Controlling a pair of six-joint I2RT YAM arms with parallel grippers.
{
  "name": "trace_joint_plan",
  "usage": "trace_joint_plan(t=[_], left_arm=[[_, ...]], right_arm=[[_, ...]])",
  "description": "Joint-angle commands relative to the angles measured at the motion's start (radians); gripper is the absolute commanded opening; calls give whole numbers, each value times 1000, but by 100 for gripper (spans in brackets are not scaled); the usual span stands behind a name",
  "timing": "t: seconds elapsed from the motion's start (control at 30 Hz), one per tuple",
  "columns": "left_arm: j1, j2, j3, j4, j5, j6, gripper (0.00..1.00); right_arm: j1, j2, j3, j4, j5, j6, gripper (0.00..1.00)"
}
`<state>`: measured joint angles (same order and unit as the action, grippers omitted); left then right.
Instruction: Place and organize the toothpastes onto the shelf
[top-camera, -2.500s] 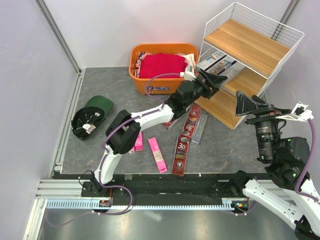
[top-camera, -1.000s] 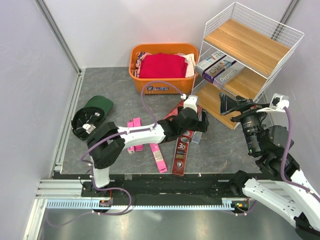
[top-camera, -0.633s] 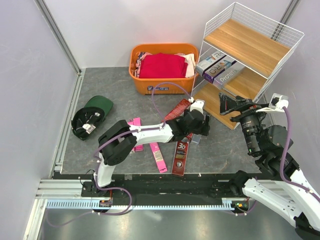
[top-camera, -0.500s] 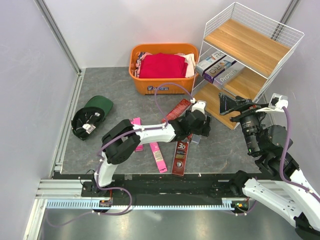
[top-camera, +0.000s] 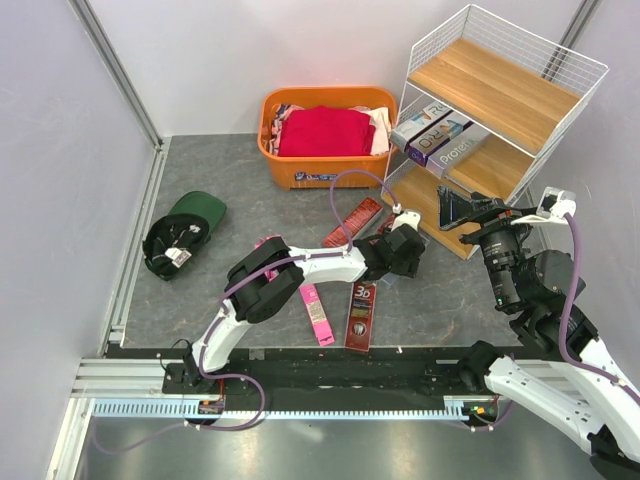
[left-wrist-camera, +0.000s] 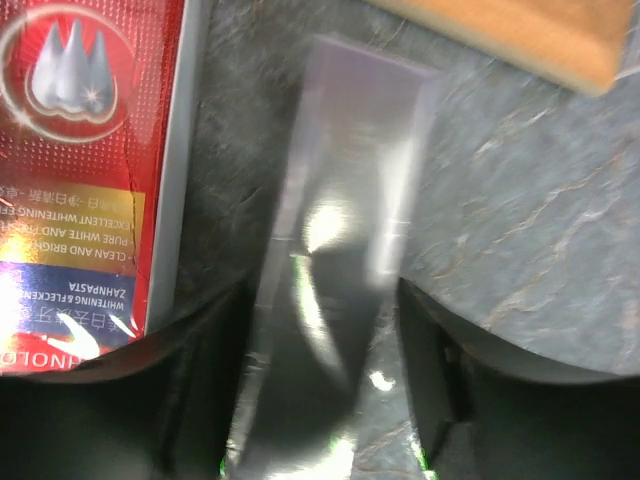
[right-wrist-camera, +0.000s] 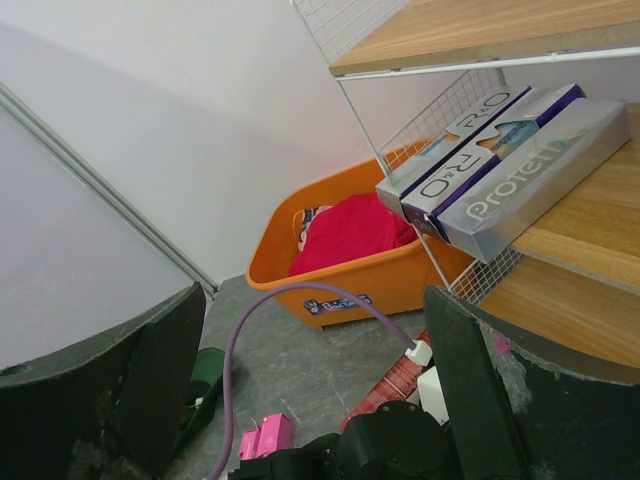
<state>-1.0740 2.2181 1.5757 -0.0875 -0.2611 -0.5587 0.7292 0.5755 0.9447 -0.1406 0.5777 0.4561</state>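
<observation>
Left tool (left-wrist-camera: 320, 400): fingers apart, one on each side of the silver-grey toothpaste box (left-wrist-camera: 340, 250), low over the desk (top-camera: 220, 170). I cannot tell whether the pads are touching the cardboard yet.

The box lies flat on the desk, just beside the dark red toothpaste box (left-wrist-camera: 90, 170). Its far end points at the shelf's lower board (left-wrist-camera: 520, 40).

Right tool (right-wrist-camera: 310, 400): wide apart, holding nothing, raised in front of the shelf (top-camera: 500, 90). Three boxes (right-wrist-camera: 480, 170) are already lined up on the middle board.

Risks as I read them:
- There is little gap between the silver and red boxes. The finger on that side could land on the red box's edge, then pinch both boxes or shove the red one askew.
- The silver face is glossy and the cardboard thin. A light squeeze may slip and a hard one may crush it.
- The box is long. If the grip sits off-centre, I expect it to droop or swivel on the lift.
- The lower board is near. A lift with the far end low could catch its edge or the wire frame.
- The right arm hangs close to the shelf front, so the two arms could crowd each other on approach.
</observation>
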Motion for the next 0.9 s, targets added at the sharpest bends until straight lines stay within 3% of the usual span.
trace_joint_plan(t=[0.0,0.13,0.47,0.7,0.87], left_arm=[[-12,8,32,-54,-35,52,59],[-14,-5,18,-58,-56,63,48],[3,-213,-103,-8,-37,57,45],[58,-480,-308,84,98,39,45],[157,-697,-434,192,257,16,45]], right_arm=[[1,-3,-1,9,7,0,98],[1,0,0,7,4,3,98],[1,6,16,7,-7,-4,98],[1,32,29,6,-47,-13,98],[1,73,34,12,-102,-22,98]])
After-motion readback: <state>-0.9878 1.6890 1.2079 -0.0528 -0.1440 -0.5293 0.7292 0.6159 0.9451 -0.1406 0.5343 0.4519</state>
